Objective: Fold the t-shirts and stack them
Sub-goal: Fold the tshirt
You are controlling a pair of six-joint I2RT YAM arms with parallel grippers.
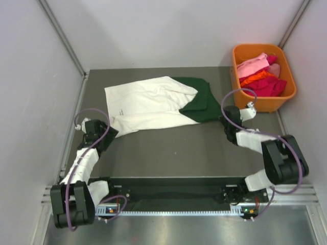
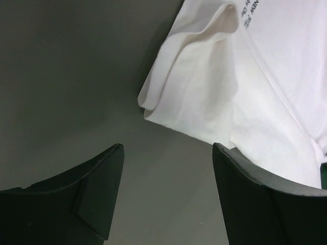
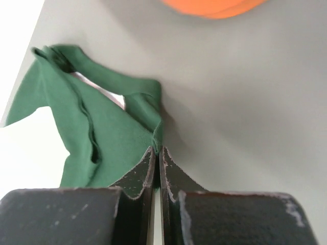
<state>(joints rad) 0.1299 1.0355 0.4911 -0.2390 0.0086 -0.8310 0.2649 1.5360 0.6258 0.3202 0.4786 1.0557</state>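
Observation:
A cream-white t-shirt [image 1: 148, 104] with small black lettering lies spread on the dark table, and its near left corner shows in the left wrist view [image 2: 230, 87]. Its right side is dark green. My left gripper [image 1: 110, 130] hovers just off the shirt's near left corner. It is open [image 2: 167, 148], with only bare table between its fingers [image 2: 102, 184]. My right gripper [image 1: 227, 115] is at the shirt's right edge, shut on a fold of the green cloth [image 3: 157, 149]. The green cloth bunches up ahead of it.
An orange basket [image 1: 263, 76] holding pink, red and orange clothes stands at the back right, close to the right arm, and its rim shows in the right wrist view [image 3: 214, 6]. Pale walls enclose the table on three sides.

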